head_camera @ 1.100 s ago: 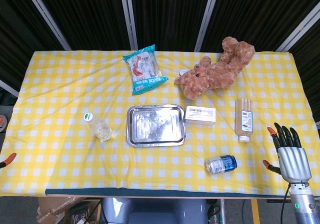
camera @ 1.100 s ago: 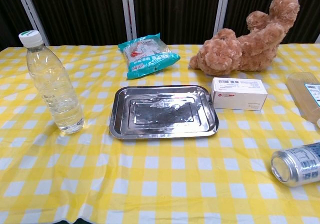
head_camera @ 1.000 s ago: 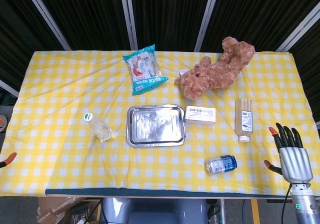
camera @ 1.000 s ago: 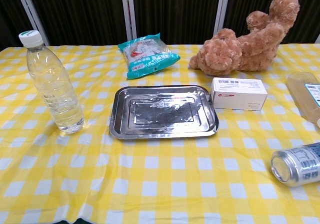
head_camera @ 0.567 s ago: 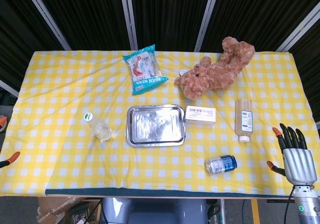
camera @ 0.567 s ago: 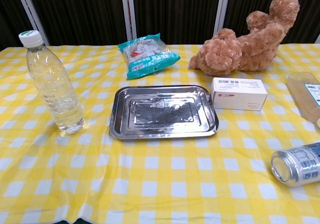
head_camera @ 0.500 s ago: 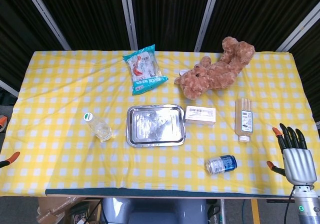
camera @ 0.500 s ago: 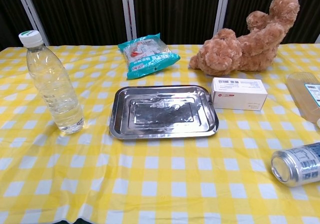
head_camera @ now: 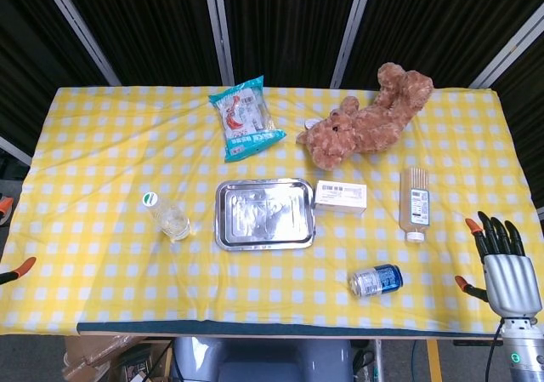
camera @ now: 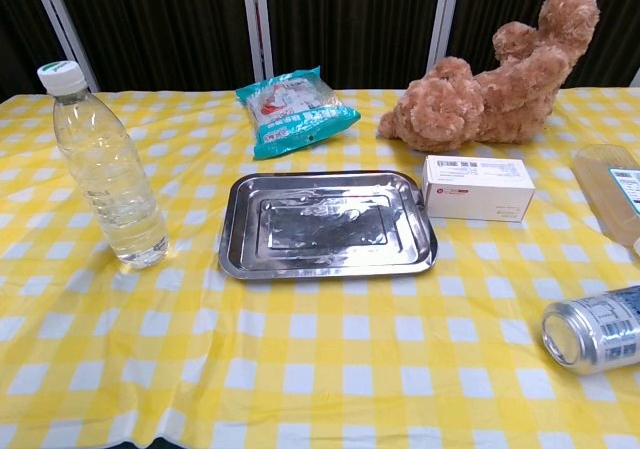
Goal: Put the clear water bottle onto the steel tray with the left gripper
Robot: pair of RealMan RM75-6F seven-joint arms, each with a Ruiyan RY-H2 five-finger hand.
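The clear water bottle [head_camera: 167,216] stands upright with a white cap on the yellow checked cloth, just left of the steel tray [head_camera: 221,229]. The chest view shows the bottle [camera: 108,174] at the left and the tray [camera: 228,241] in the middle, with nothing on it. Of my left hand [head_camera: 19,269] only an orange fingertip shows at the left edge of the head view, far from the bottle. My right hand [head_camera: 503,267] hovers off the table's right front corner with fingers straight and apart, holding nothing.
A teal snack bag [head_camera: 245,118] and a brown teddy bear [head_camera: 365,120] lie at the back. A white box [head_camera: 341,196] sits right of the tray, then a lying tan bottle [head_camera: 415,202]. A can [head_camera: 376,279] lies near the front edge.
My right hand has drifted slightly up and to the right. The left fingertip at the edge has shifted a little. The bottle and tray have not moved.
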